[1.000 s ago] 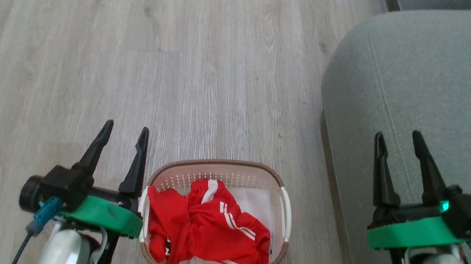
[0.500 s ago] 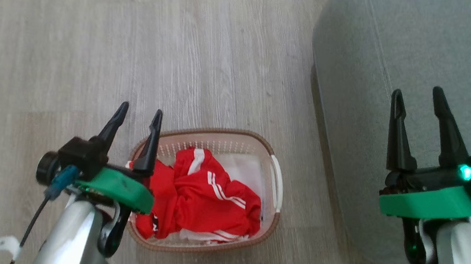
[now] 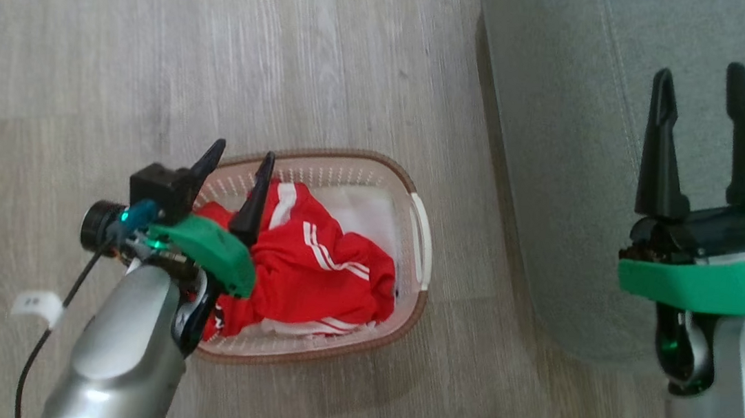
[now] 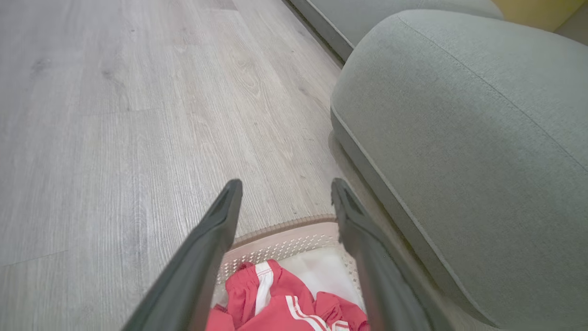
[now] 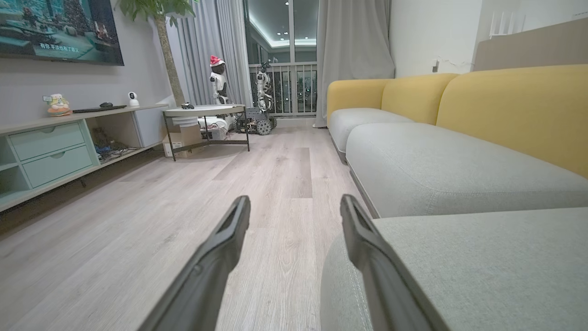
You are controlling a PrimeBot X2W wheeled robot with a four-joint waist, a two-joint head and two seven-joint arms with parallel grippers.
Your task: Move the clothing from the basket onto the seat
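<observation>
The red clothing (image 3: 310, 272) with white stripes lies crumpled inside the basket (image 3: 350, 159). It covers most of a white liner sheet (image 3: 365, 212), which shows at the basket's 1 o'clock corner. The basket stands on the grey wood floor (image 3: 155, 41), near the grey-green seat (image 3: 558, 152), which lies toward 2 o'clock from it. The left end effector (image 3: 243, 151) hovers over the basket's 10 o'clock edge, fingers spread wide and empty, one tip above the rim and the other just beyond it. Whether it touches the cloth I cannot tell. The right end effector (image 3: 700, 70) is also spread wide and holds nothing. It is poised over the seat's edge, toward 3 o'clock and well apart from the basket.
</observation>
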